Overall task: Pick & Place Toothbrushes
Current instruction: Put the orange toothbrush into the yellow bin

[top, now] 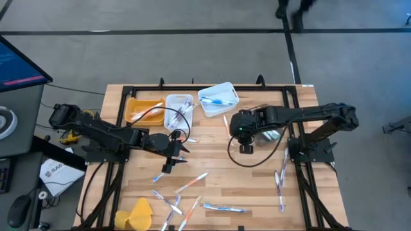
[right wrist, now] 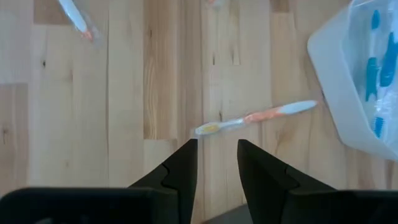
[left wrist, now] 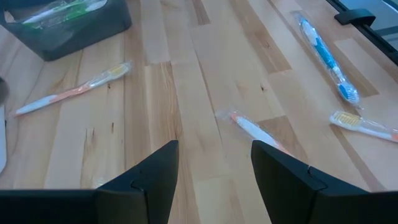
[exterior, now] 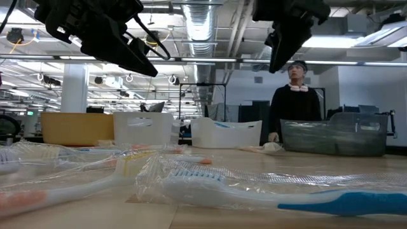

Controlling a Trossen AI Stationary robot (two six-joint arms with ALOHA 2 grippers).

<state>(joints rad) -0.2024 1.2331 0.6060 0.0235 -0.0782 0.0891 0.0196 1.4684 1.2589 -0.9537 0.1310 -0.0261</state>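
Note:
Wrapped toothbrushes lie scattered on the wooden table; several [top: 192, 185] are near the front edge and a few [top: 280, 179] at the right. My left gripper [top: 168, 165] hangs open above the table's middle. Just beyond its fingers [left wrist: 214, 168] lies a white-and-orange toothbrush [left wrist: 255, 129]. My right gripper [top: 246, 147] points down, narrowly open, with nothing between its fingers [right wrist: 217, 158]. It hangs over an orange-and-white toothbrush [right wrist: 255, 117] that lies flat beside a white bin [right wrist: 360, 81] holding blue toothbrushes.
Along the far edge stand an orange bin [top: 142, 109], a white bin [top: 178, 110], a tilted white bin [top: 218, 99] and a grey bin [left wrist: 68, 25]. A yellow lump [top: 138, 215] lies at the front left. A person [exterior: 294, 102] stands beyond the table.

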